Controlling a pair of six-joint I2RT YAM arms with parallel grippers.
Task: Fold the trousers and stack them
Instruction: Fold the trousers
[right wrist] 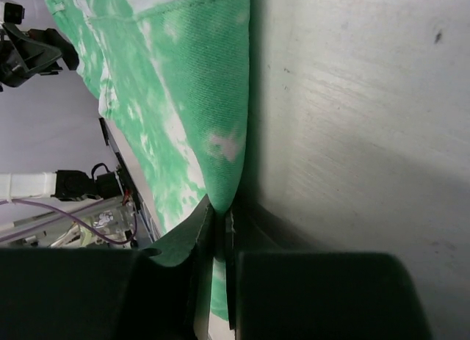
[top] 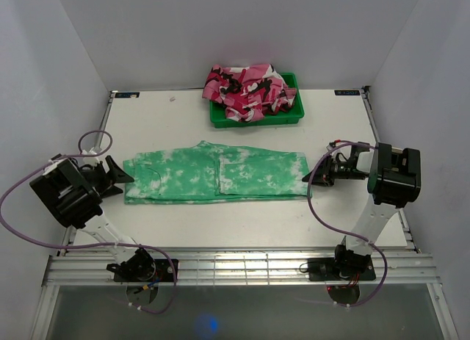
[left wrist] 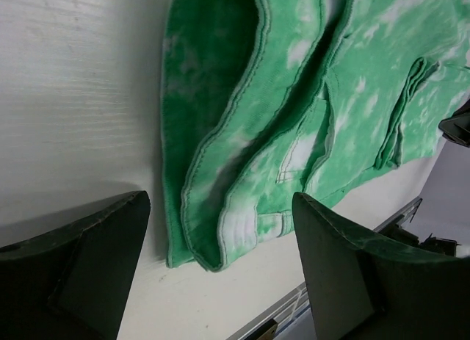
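The green tie-dye trousers (top: 213, 173) lie flat across the middle of the white table, waist to the left, leg ends to the right. My left gripper (top: 123, 180) is open just left of the waistband, with the waist corner (left wrist: 220, 230) between its spread fingers and not touched. My right gripper (top: 314, 175) is shut on the leg-end edge of the trousers (right wrist: 220, 186), the cloth pinched between its fingers.
A green tray (top: 290, 117) at the back centre holds a crumpled pink camouflage garment (top: 250, 90). White walls enclose the table on three sides. A metal rail (top: 242, 266) runs along the near edge by the arm bases.
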